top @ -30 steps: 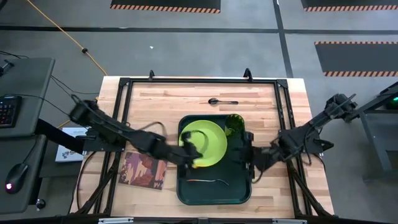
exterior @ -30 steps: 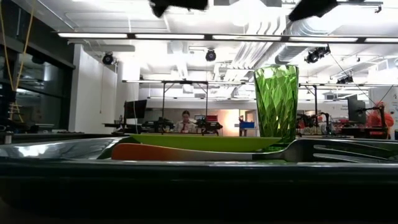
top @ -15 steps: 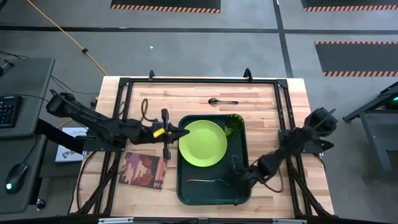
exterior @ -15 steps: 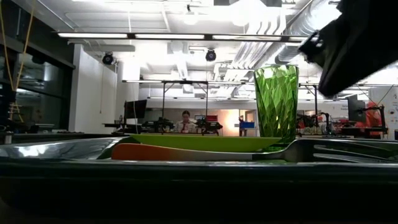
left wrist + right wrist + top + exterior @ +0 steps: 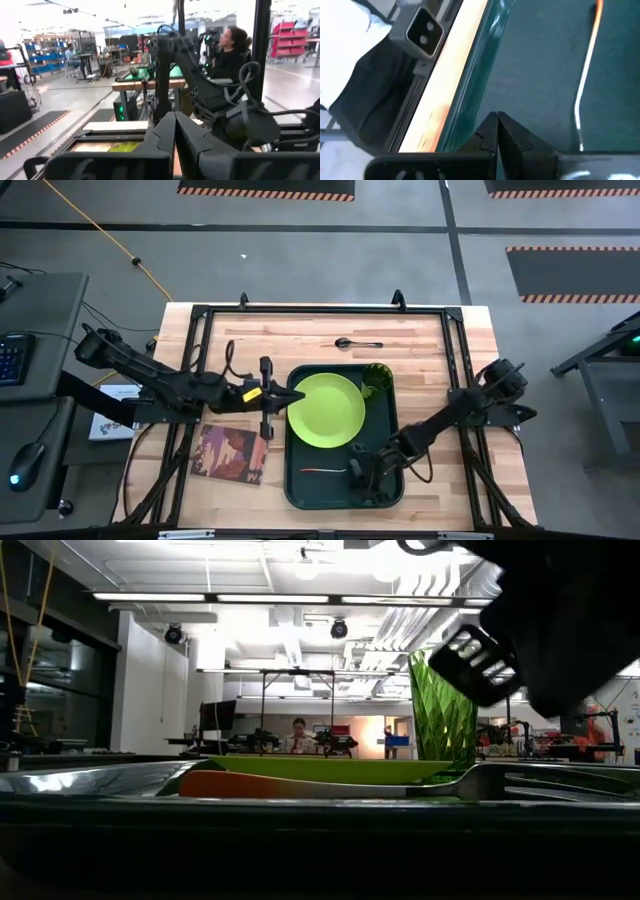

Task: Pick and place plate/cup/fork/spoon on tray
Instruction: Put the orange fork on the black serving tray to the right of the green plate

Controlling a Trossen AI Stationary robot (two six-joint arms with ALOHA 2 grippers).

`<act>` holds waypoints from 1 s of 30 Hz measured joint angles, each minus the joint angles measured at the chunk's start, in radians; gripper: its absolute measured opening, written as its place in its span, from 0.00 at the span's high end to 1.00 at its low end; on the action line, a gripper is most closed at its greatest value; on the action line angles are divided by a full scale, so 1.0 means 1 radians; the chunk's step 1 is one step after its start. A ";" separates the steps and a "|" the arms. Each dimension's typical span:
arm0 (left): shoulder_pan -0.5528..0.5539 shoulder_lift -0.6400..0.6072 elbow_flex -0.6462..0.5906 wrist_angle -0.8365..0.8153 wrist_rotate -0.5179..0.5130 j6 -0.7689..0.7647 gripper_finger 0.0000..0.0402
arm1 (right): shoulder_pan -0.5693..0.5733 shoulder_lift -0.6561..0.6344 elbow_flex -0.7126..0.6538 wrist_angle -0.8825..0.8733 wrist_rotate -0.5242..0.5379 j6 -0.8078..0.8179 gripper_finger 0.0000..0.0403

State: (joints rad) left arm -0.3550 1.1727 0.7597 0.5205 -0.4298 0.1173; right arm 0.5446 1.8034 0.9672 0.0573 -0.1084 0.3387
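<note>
While the right gripper [image 5: 358, 472] is hanging low over the near part of the tray [image 5: 300, 492], its two fingers are pressed together and are holding nothing. The fork [image 5: 328, 471] is lying flat on the tray floor just beside it, with the plate [image 5: 326, 409] behind and the cup [image 5: 377, 378] standing upright in the far right corner. The left gripper [image 5: 268, 395] is waiting just beside the left rim of the tray, fingers also pressed together and empty. Farthest away, the spoon [image 5: 357, 342] is lying alone on the table [image 5: 280, 340], just beyond the far rim of the tray.

I judge the spoon is the last piece to bring. It is looking light, stiff and smooth, so it may be slipping; taking it across the thin handle near the middle seems safest.
</note>
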 joint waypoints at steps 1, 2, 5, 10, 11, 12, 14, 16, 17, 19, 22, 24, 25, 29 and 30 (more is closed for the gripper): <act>0.000 0.001 -0.001 -0.005 -0.002 0.001 1.00 | -0.002 0.007 0.000 0.002 -0.002 -0.001 1.00; 0.000 0.002 -0.001 -0.005 -0.002 0.003 1.00 | -0.002 0.014 0.000 -0.001 0.000 0.000 1.00; 0.000 0.001 -0.001 -0.004 -0.002 0.000 1.00 | -0.004 0.025 -0.001 -0.065 0.037 0.015 1.00; 0.000 0.002 -0.001 -0.006 -0.002 0.000 1.00 | -0.019 0.024 -0.002 -0.070 0.055 -0.002 1.00; 0.000 0.002 -0.001 -0.007 -0.002 0.000 1.00 | -0.023 0.024 -0.002 -0.072 0.055 -0.003 1.00; 0.000 0.002 -0.001 -0.007 -0.003 0.000 1.00 | -0.027 0.024 -0.002 -0.071 0.055 -0.004 1.00; 0.001 0.002 -0.001 -0.007 -0.003 0.000 1.00 | -0.035 0.024 -0.002 -0.072 0.056 -0.007 1.00; 0.001 0.002 -0.001 -0.007 -0.003 0.006 1.00 | -0.042 0.024 -0.002 -0.076 0.056 -0.007 1.00; 0.001 0.002 -0.001 -0.007 -0.003 0.008 1.00 | -0.047 0.024 -0.002 -0.076 0.055 -0.007 1.00; 0.001 0.002 -0.001 -0.008 -0.003 0.010 1.00 | -0.054 0.024 -0.002 -0.083 0.056 -0.008 1.00; 0.001 0.002 -0.001 -0.021 -0.003 0.011 1.00 | -0.066 0.024 -0.002 -0.095 0.056 -0.009 1.00; 0.001 0.002 -0.001 -0.028 -0.004 0.011 1.00 | -0.075 0.023 -0.001 -0.103 0.056 -0.011 1.00; 0.001 0.002 -0.001 -0.028 -0.004 0.011 1.00 | -0.079 0.023 -0.001 -0.106 0.056 -0.012 1.00; 0.001 0.002 -0.001 -0.029 -0.004 0.011 1.00 | -0.093 0.023 0.000 -0.123 0.066 -0.030 1.00; 0.001 0.002 -0.001 -0.029 -0.004 0.011 1.00 | -0.096 0.023 0.000 -0.121 0.074 -0.034 1.00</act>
State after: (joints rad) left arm -0.3538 1.1744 0.7589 0.4911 -0.4339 0.1281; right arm 0.4488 1.8263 0.9668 -0.0640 -0.0349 0.3045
